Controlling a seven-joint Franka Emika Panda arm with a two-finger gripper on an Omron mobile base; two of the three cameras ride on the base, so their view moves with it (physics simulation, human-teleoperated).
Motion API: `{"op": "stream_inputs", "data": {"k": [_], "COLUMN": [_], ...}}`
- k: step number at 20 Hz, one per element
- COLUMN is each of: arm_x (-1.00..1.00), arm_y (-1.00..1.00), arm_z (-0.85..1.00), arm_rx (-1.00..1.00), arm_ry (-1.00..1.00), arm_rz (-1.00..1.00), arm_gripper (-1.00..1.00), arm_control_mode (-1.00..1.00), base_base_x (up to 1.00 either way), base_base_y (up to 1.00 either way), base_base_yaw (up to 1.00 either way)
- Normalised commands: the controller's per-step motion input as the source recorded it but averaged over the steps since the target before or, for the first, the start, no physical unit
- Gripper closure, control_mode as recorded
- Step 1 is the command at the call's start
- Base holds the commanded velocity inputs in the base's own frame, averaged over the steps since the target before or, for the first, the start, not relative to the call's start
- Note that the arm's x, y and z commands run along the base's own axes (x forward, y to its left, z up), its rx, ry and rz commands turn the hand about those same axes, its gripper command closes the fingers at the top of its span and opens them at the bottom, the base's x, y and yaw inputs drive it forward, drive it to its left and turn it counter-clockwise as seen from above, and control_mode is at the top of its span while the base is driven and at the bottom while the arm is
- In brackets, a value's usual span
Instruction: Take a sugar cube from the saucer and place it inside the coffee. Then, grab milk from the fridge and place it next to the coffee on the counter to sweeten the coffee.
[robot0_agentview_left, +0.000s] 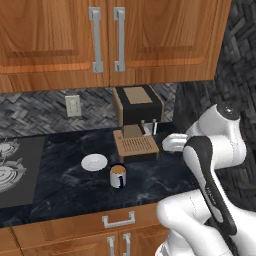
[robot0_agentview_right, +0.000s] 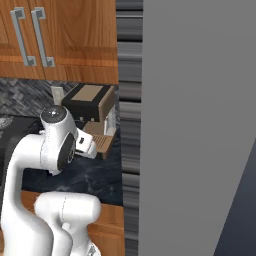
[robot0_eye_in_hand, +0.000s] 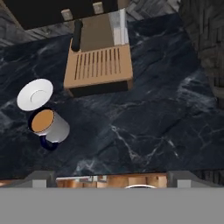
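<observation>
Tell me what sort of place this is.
A rendered home kitchen, most likely: a coffee machine stands on a black marbled counter under wooden wall cabinets, with a stove at the left.

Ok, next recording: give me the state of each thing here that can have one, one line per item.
coffee: upright on the counter, brown liquid inside.
saucer: flat on the counter beside the coffee, nothing visible on it.
gripper: open, holding nothing, high over the counter.
upper cabinet doors: shut.
coffee machine: drip tray bare, no cup under it.
fridge: door panel fills the right side; open or shut is unclear.
</observation>
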Motion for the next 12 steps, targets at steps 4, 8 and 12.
{"op": "stream_inputs", "data": {"k": [4, 8, 12], "arm_x": [-0.21, -0.21, 0.0], "arm_y": [0.0, 0.0, 0.0], "arm_z": [0.0, 0.0, 0.0], "arm_rx": [0.0, -0.01, 0.0], "arm_ry": [-0.09, -0.09, 0.0], "arm_rz": [0.0, 0.0, 0.0], "arm_gripper": [-1.0, -1.0, -1.0], "arm_control_mode": [-1.0, 1.0, 1.0], "base_base_x": [0.0, -0.32, -0.84], "base_base_y": [0.0, 0.0, 0.02], "base_base_yaw": [0.0, 0.06, 0.44]}}
